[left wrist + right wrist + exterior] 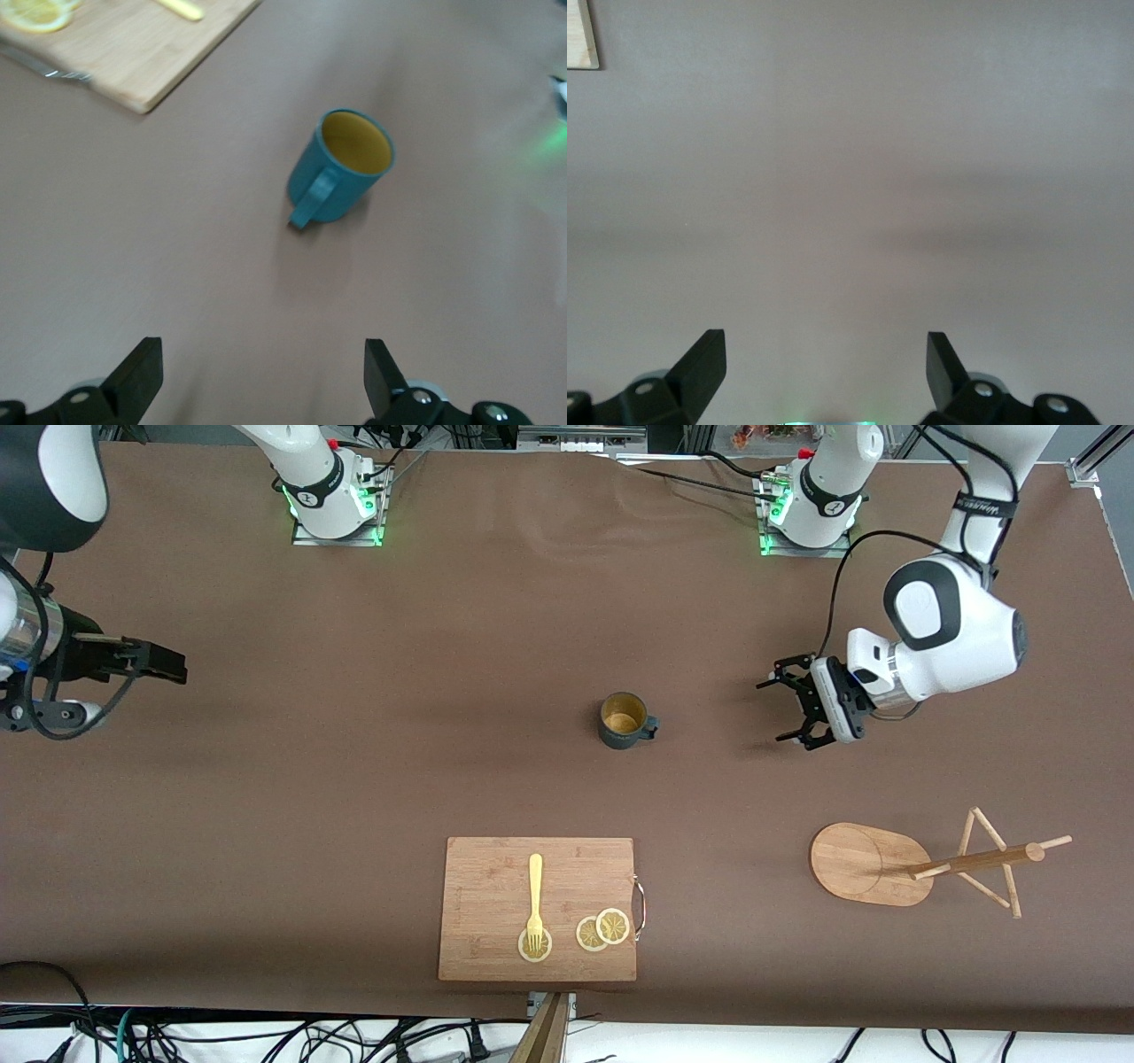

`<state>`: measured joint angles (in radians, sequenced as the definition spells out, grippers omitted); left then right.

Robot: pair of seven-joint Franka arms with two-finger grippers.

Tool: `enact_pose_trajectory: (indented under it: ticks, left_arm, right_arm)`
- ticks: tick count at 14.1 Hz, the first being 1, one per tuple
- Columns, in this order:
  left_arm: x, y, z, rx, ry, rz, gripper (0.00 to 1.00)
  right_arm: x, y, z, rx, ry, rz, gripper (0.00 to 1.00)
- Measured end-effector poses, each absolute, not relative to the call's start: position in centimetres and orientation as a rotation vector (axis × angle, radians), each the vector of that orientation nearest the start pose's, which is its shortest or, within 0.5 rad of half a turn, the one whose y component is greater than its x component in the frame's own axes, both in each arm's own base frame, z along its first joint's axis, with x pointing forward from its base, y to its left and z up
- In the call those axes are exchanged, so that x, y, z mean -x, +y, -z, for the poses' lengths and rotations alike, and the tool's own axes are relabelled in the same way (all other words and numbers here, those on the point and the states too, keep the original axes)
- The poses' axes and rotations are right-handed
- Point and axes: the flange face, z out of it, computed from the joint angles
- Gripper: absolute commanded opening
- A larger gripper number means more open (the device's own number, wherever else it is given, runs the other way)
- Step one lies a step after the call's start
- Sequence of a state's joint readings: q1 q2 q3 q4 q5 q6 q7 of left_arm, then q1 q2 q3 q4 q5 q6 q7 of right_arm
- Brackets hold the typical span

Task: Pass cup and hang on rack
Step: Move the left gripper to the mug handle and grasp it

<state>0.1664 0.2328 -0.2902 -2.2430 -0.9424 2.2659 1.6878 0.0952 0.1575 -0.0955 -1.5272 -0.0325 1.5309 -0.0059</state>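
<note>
We find the cup (625, 722) upright near the middle of the table (354, 779), mouth up, yellowish inside, its small handle turned toward the left arm's end. Nothing touches it. In the left wrist view the cup (341, 168) stands on bare table ahead of the fingers (142, 372), well apart from them.

The left gripper (785, 713) hangs over the table beside the cup, toward the left arm's end, jaws spread apart and empty. The right gripper (164, 662) is moving over the right arm's end of the table, its fingers (704, 363) also apart, holding nothing.

The rack (921, 864) lies near the corner at the left arm's end, closer to the front camera than the cup.

A cutting board (496, 903) rests at the table's front edge, carrying a yellow fork (535, 899) and lemon slices (603, 930); the fork's tines rest on one slice.
</note>
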Motion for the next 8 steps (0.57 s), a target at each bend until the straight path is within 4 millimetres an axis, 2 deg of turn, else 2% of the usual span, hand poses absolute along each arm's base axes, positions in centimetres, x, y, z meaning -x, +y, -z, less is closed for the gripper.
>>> enact_pose_trajectory:
  ticks: [2,5,8]
  left_arm:
    - [-51.6,-9.9,-22.3,-1.966,-1.331,-0.519,1.0]
    - [-51.2,-11.6,-17.4,-1.809,-1.383,-0.616,1.0]
    - [-52.1,-13.2,-14.6,-1.678,-1.383,-0.688,1.0]
  right_arm:
    - [-57.7,-1.6,-54.3,3.168,-0.014,-0.182,1.0]
    - [-55.3,-2.8,-54.0,3.16,-0.029,-0.194,1.0]
    - [-55.6,-2.9,-54.9,3.156,-0.027,-0.081,1.0]
